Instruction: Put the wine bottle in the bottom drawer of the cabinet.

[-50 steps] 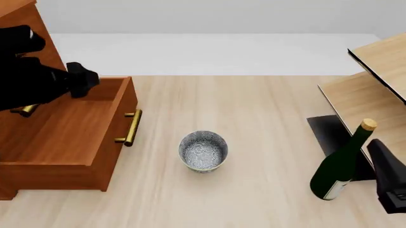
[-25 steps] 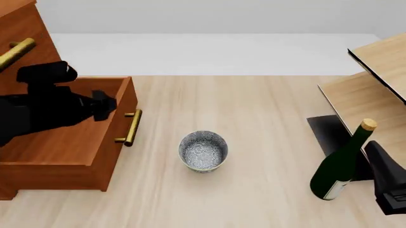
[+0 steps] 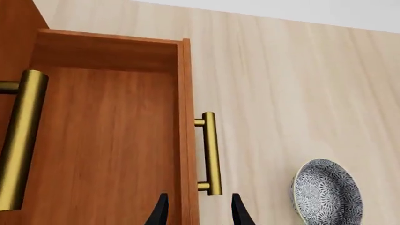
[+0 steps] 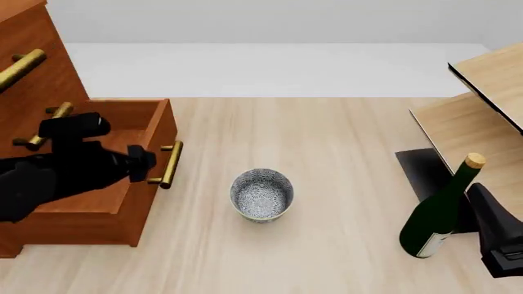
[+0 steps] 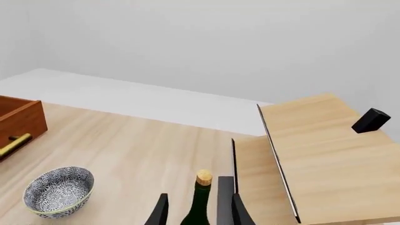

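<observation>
The wine bottle (image 4: 435, 215) stands upright on the table at the front right, dark green with a tan cork. In the right wrist view it (image 5: 201, 206) rises between the two fingertips. My right gripper (image 4: 490, 214) (image 5: 196, 213) is open just right of and in front of the bottle, and I see no grip on it. The reddish-brown cabinet (image 4: 37, 73) stands at the left with its bottom drawer (image 4: 73, 228) (image 3: 112, 140) pulled out and nothing in the part I see. My left gripper (image 4: 146, 160) (image 3: 198, 213) is open and empty over the drawer's front edge, by its brass handle (image 4: 169, 164) (image 3: 211, 152).
A blue-patterned bowl (image 4: 261, 195) (image 5: 59, 190) (image 3: 328, 197) sits mid-table between drawer and bottle. A pale wooden shelf unit (image 4: 482, 92) (image 5: 325, 154) stands at the right on a dark base (image 4: 418, 174), close behind the bottle. Upper drawer handles (image 4: 21, 67) stick out above the open drawer.
My left arm has moved down and right, from the back of the drawer to its front edge, uncovering the upper handles. The right gripper and bottle have barely moved.
</observation>
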You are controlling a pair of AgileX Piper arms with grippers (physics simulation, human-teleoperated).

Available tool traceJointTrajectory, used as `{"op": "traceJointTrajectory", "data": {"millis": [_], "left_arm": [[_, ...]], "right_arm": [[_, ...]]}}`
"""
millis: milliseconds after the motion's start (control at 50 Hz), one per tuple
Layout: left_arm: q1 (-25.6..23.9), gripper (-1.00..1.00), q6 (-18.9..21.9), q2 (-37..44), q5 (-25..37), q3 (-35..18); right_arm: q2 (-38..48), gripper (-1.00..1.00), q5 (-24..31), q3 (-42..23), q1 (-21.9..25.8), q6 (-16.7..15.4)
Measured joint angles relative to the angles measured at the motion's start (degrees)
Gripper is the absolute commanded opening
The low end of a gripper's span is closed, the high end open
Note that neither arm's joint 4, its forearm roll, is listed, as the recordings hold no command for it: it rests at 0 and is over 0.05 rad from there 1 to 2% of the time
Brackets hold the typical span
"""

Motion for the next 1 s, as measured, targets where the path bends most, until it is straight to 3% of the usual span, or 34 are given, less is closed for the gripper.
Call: {"op": "traceJointTrajectory", "data": {"millis": [1000], "left_arm": [[-3.6, 1.00, -2.8, 6.9, -9.0, 4.0]], "right_arm": [[0.0, 1.00, 0.1, 0.0, 0.1, 0.3]]}}
